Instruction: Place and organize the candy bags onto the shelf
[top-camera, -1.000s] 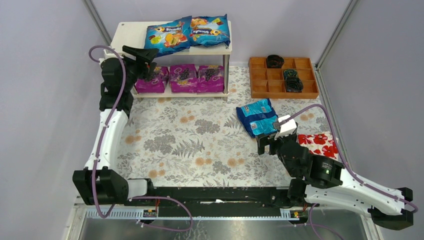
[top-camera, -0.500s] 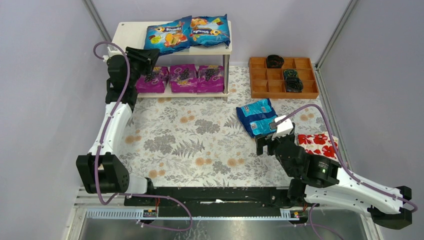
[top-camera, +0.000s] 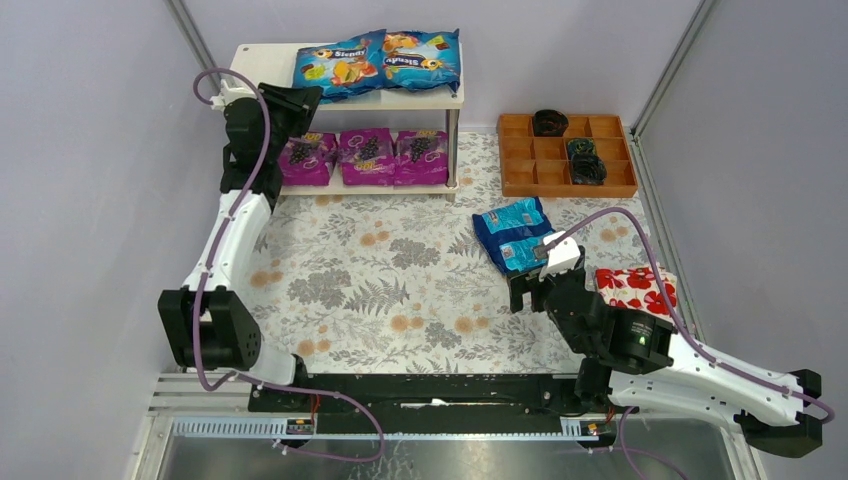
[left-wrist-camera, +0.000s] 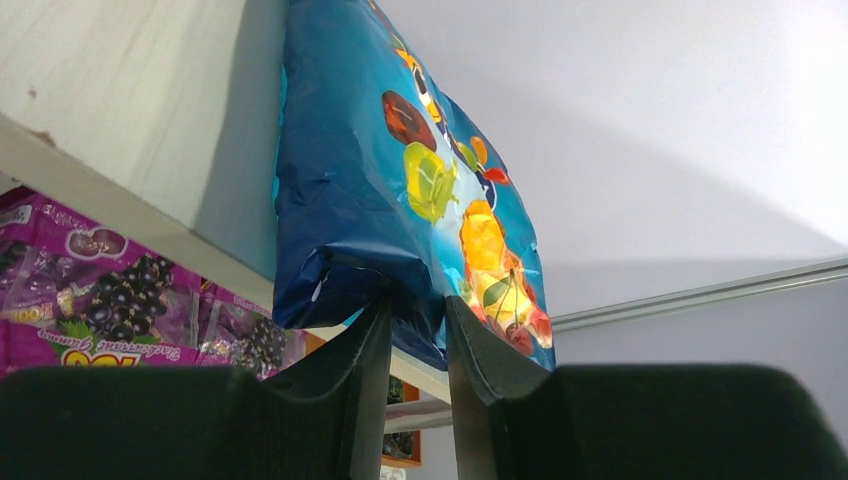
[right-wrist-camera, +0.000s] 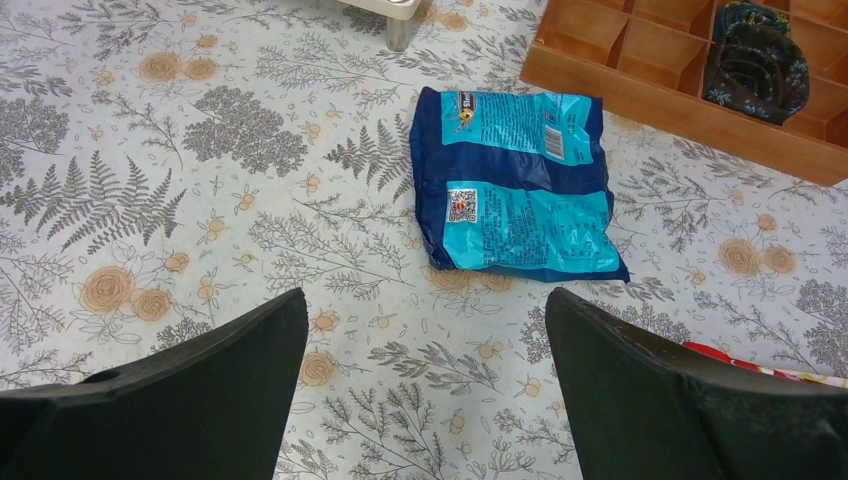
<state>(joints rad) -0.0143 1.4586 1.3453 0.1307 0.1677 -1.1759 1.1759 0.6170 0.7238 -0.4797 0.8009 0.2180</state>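
A: State of the left gripper (left-wrist-camera: 415, 315)?
B: Clamped on the near end of a blue candy bag (left-wrist-camera: 400, 190). That bag lies on the top board of the shelf (top-camera: 255, 62), at the far-left corner of the desk. Its near end overhangs the board's front edge.
A: What else is on top?
B: A second blue bag (top-camera: 422, 58), touching it on the right.
A: Lower board?
B: Three purple bags (top-camera: 367, 155) in a row, side by side.
A: And the right gripper (right-wrist-camera: 420, 305)?
B: Jaws wide apart, holding nothing. It hovers over the floral cloth (top-camera: 380, 270) towards the right edge.
A: Any bags off the shelf?
B: One. The third blue bag (right-wrist-camera: 515, 190) lies flat on the desk, back side up, right of centre, just beyond the right gripper. An orange tray (top-camera: 520, 180) sits at the far right and a flower packet (top-camera: 640, 288) by the right edge.
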